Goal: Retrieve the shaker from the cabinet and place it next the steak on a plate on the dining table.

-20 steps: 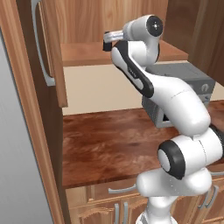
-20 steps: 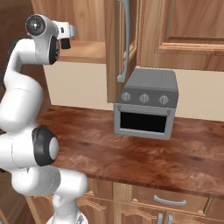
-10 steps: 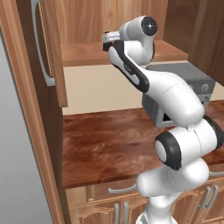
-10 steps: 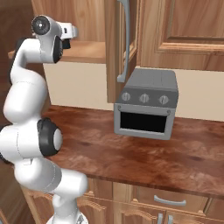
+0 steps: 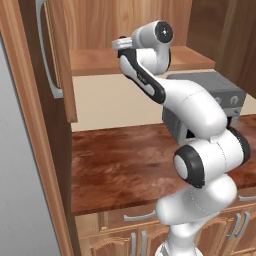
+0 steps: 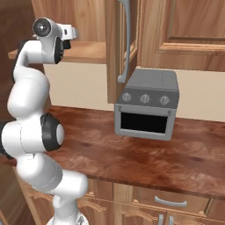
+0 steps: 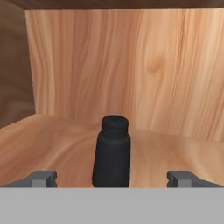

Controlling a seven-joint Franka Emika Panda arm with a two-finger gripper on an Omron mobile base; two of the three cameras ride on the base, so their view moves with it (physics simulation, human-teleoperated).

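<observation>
The shaker (image 7: 112, 153), a small black bottle with a narrower cap, stands upright on the pale plank shelf (image 7: 52, 148) of the cabinet (image 5: 100, 60). My gripper (image 7: 112, 178) is open. Its two dark fingertips (image 7: 41, 177) sit low on either side of the shaker, well apart from it. In the left base view my hand (image 5: 121, 44) reaches level over the shelf's front edge. In the right base view it (image 6: 69, 32) points into the cabinet. The steak, plate and dining table are out of view.
The cabinet door (image 5: 55, 65) stands open to the left, its curved silver handle (image 6: 125, 44) hanging near my arm. A grey toaster oven (image 6: 147, 105) sits on the reddish-brown counter (image 5: 125, 165). Lower cupboards run beneath.
My arm has leaned slightly further toward the cabinet shelf. The jaws stay open and the shaker has not moved.
</observation>
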